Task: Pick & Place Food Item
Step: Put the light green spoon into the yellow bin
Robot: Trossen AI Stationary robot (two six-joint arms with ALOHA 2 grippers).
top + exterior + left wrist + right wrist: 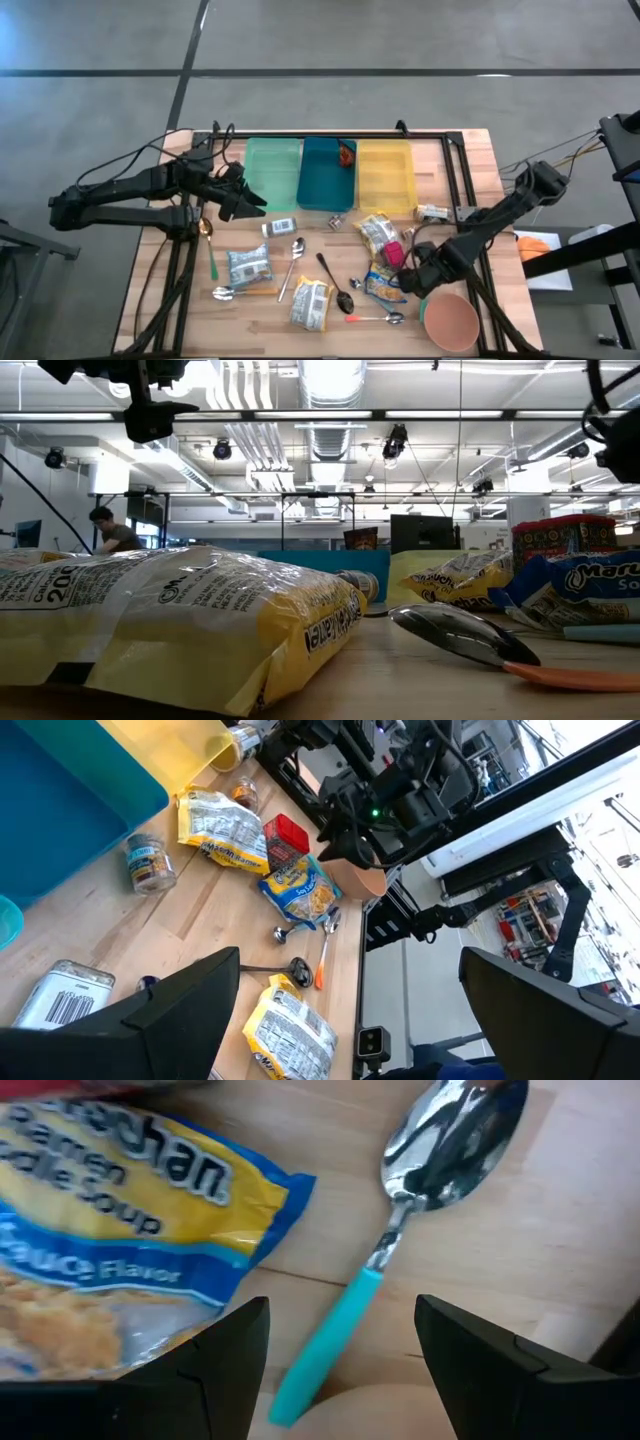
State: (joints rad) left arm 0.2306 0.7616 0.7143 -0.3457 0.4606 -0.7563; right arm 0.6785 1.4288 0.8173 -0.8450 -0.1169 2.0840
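A blue-and-yellow ramen packet (383,286) lies flat on the table's near right part, shown close in the right wrist view (110,1230). My right gripper (416,281) hangs just above the packet's right edge, pointing down, open (345,1370). Between its fingers lies a teal-handled spoon (345,1315), untouched, next to the packet. My left gripper (245,200) waits open in the air at the table's left, in front of the green bin (272,172); in its own wrist view it stands wide open (350,1010). Other noodle packets (248,265) (310,303) (378,233) lie flat on the wood.
Green, teal (328,172) and yellow (385,175) bins stand side by side at the far edge. A pink bowl (450,320) sits near the right gripper at the near right corner. A red packet (393,250), several spoons and small jars (284,227) are scattered mid-table.
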